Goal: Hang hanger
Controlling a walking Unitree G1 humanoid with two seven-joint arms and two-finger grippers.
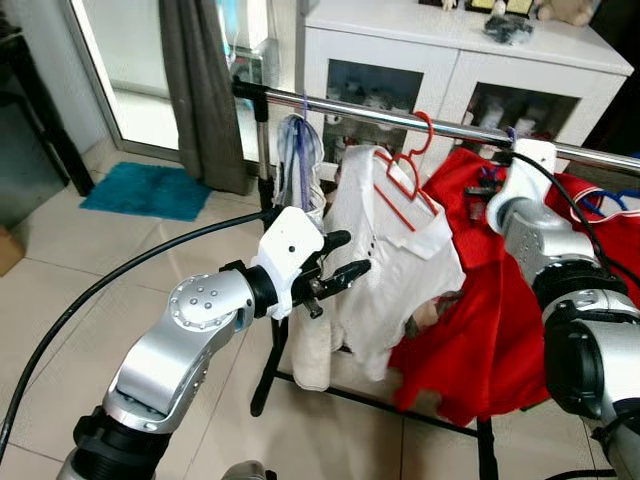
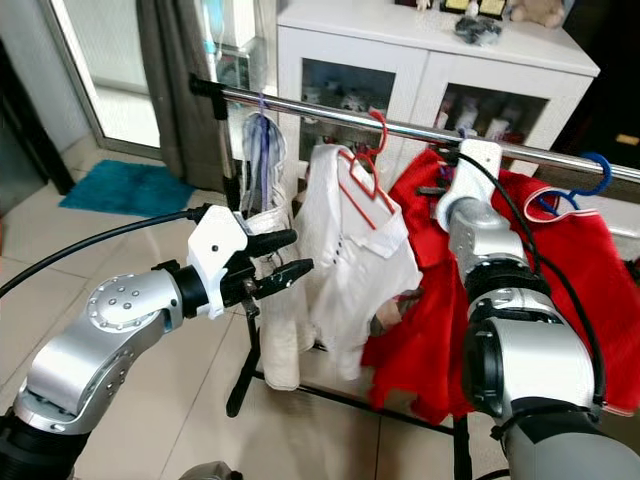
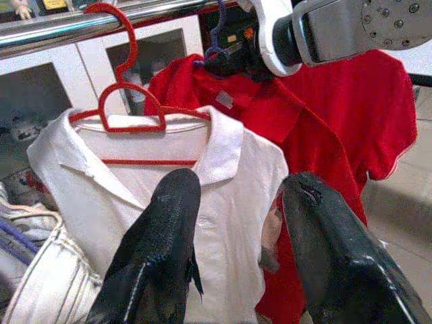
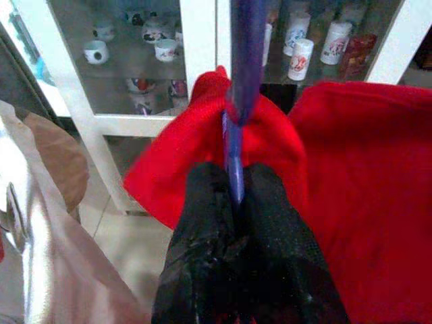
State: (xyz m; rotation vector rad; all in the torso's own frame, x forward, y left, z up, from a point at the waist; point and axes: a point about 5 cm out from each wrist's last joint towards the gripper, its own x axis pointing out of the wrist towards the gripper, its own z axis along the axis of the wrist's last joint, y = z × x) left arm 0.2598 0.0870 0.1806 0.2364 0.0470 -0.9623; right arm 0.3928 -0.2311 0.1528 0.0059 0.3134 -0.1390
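While raised, right pincer (image 4: 233,202) apparently clamps purple hanger (image 4: 241,81).

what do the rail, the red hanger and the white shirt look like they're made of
Rail: likely polished metal; it is silvery with bright reflections.
Red hanger: thin and smoothly bent, probably coated wire or plastic; the pictures leave it open.
White shirt: soft woven or knit fabric, matte, draping in folds with a collar.
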